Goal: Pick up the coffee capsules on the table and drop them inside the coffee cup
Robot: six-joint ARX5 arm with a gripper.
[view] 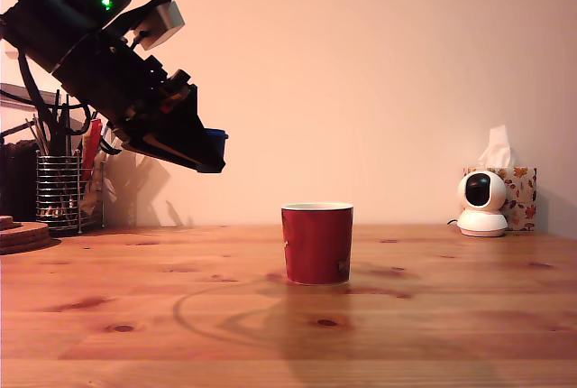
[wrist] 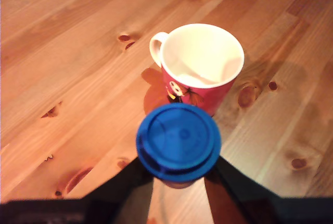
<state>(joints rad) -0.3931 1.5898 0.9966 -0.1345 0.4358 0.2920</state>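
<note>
Gripper (view: 213, 149) is up in the air at the exterior view's left, tilted nose-down, clamped on the blue coffee capsule (view: 215, 142). Wrist view shows the capsule (wrist: 178, 139) pinched between the two dark fingers (wrist: 134, 182), flat round rim facing the camera, body hidden behind it.

Red coffee cup (view: 316, 244) stands upright on the table (view: 135, 316) near mid-frame. The capsule is well above rim height and off to the exterior view's left of the cup, not over the mouth. Open air between gripper and cup; nothing else in that gap.

Wrist view: cup (wrist: 200, 67) has a cream interior that looks empty, a rounded pale rim, a small pale handle on one side and a dark printed figure on the red wall. Mouth is much wider than the capsule rim.

Table is pine, planked, with dark knots and a slight sheen; bare around the cup on all sides.

Clutter sits at the back edge only: wire-mesh utensil holder (view: 59, 191) and a stack of round coasters (view: 22, 233) at far left, white dome camera (view: 482, 203) and patterned tissue box (view: 517, 194) at far right. All well apart from the cup.
</note>
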